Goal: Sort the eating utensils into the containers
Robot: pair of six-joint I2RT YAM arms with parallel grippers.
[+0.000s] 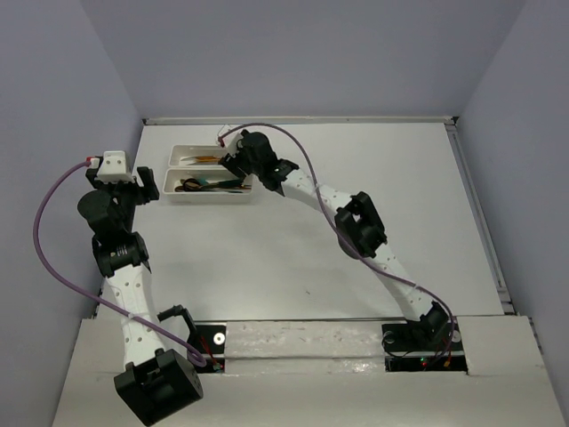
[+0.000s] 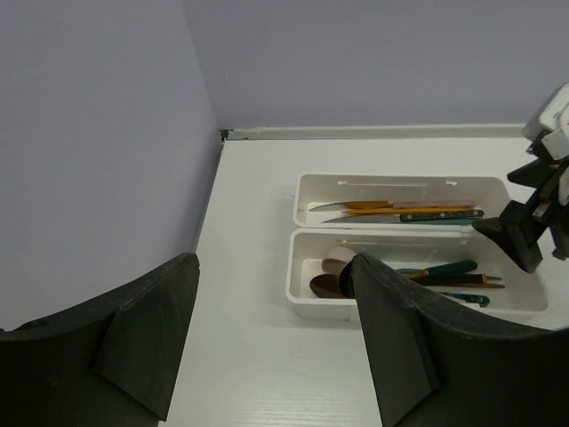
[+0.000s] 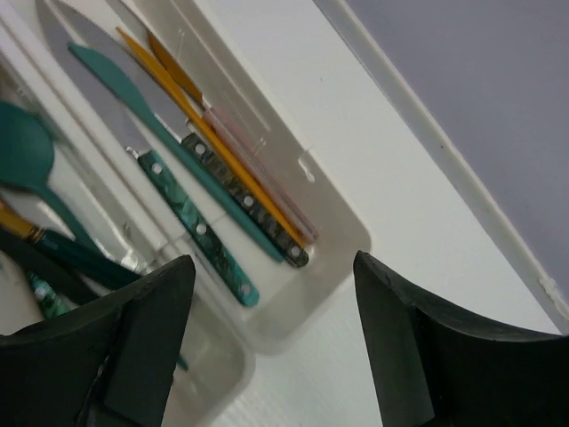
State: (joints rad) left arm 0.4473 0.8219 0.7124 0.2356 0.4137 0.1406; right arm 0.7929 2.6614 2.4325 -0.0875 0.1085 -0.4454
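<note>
Nearest, the left gripper (image 2: 271, 260) hangs high over the white table (image 2: 249, 356), just left of the trays. Its claw is spread wide with nothing between the fingers. In its own camera its right finger (image 2: 391, 338) covers part of the near tray (image 2: 292, 271), so the spoons (image 2: 324, 286) heaped there show only in part. A brown bowl, a beige one behind it and teal handles running right can be seen, but how many spoons lie there cannot be counted.

Over the trays' right end hangs the right gripper (image 3: 271, 262), likewise wide apart and empty. The left wrist view cuts it off at the right edge.

Just beyond the near tray, the far tray (image 2: 300, 197) holds the knives (image 3: 191, 222), laid lengthwise. They include a green marbled handle with rivets, a teal knife, a dark mottled handle, an orange knife and a pale pink handle. Some blades run out of the right wrist view at top left. From above, both trays' contents are too small to sort out. The lilac wall (image 1: 293, 53) closes the far side.
</note>
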